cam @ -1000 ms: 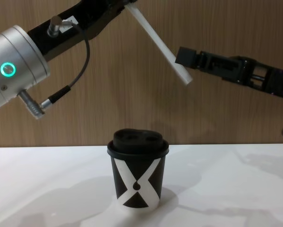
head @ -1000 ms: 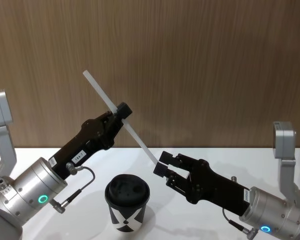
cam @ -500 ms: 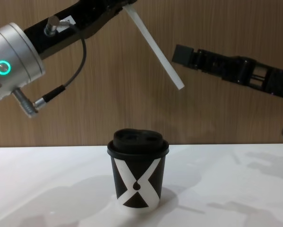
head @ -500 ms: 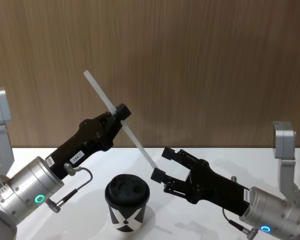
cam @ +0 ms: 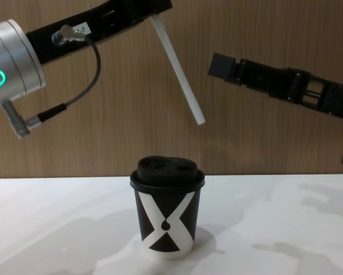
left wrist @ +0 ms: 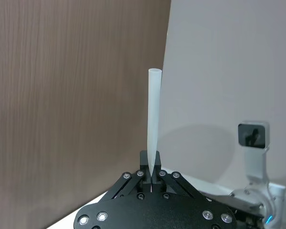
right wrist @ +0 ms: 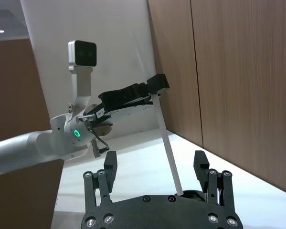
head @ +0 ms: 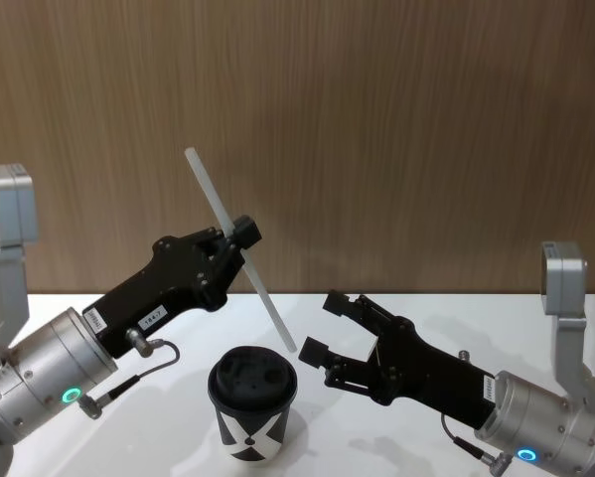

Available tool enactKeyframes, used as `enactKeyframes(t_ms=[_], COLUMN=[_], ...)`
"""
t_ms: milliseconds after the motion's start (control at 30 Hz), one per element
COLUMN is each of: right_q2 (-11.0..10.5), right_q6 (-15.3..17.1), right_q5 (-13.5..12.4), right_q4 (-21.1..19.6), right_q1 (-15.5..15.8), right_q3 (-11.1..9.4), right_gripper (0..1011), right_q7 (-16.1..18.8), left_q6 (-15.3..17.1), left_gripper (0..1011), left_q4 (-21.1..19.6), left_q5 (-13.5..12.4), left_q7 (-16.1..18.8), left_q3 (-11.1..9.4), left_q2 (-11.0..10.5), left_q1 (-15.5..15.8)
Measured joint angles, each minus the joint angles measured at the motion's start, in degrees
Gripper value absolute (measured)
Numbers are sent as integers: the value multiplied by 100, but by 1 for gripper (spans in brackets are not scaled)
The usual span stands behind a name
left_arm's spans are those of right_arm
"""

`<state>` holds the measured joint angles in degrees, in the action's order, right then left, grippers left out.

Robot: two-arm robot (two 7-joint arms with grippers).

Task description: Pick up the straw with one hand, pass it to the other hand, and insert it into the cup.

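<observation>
Two arms hang over the white bench [head: 396,303], and between them most of the job looks done. Biggest in the scene, the left arm slants up from the lower left with a green ring light on its silver joint; its left claw [head: 239,237] is clamped on the straw [head: 239,248] about halfway along, and from its own wrist camera the straw [left wrist: 153,125] rises straight out of the pinched tips. The right claw [head: 328,328] sits low on the right with its fingers [right wrist: 109,169] spread wide and nothing between them, so the handover reads as finished. What is left is the insertion: the straw [cam: 177,70] is tilted, its lower end in the air above the cup [cam: 166,208] and a little to the right of the domed lid, not yet touching it. The cup [head: 252,401] stands upright on the bench between the arms. As for writing, the cup carries a big white X, and a small white label on the left arm bears print too fine to read.
</observation>
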<state>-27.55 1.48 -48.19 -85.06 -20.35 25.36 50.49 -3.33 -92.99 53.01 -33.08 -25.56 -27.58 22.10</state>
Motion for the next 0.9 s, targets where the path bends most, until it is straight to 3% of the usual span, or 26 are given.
enactKeyframes(t_ms=[300,900], right_q2=[0,0], right_q6=[0,0], right_q5=[0,0], right_q4=[0,0], right_q1=[0,0], right_q3=[0,0], right_gripper=[1001,1001], right_q7=[0,0], left_q6=[4,76], left_gripper=[7,7], left_q4=[-203,-246], left_q5=[-546,-978], left_q7=[296,517], left_q3=[-72,-146], left_q2=[-180,-188], left_q1=[14,-1])
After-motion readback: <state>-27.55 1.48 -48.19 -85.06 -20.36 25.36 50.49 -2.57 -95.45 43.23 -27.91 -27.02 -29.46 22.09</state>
